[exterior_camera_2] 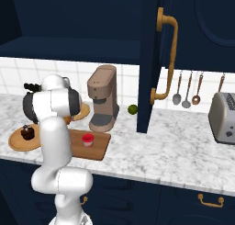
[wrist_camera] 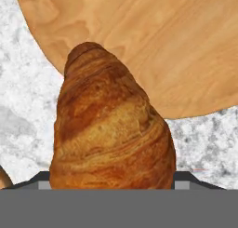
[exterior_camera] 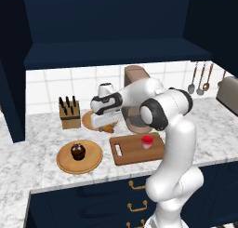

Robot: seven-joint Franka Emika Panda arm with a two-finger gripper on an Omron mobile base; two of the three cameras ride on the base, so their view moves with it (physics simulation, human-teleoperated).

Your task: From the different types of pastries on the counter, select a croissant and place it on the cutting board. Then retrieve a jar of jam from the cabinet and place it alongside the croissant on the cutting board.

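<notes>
I have the fingers (wrist_camera: 111,187) clamped on the croissant (wrist_camera: 109,129), lifted just off the round wooden plate (wrist_camera: 176,50) so it can go to the board (exterior_camera: 135,150). It's flaky, ridged, tapered. The jam jar (exterior_camera: 147,141) already sits on that flat board, on the marble surface (exterior_camera: 42,148).

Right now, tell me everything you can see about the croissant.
The croissant is golden-brown with darker baked bands, flaky ridged layers and a tapered, rounded end. In the hand view it sits between the gripper's finger tips, apparently gripped, above the marble counter and the edge of a round wooden plate. From the left base view it peeks out below the hand, near the coffee machine.
</notes>
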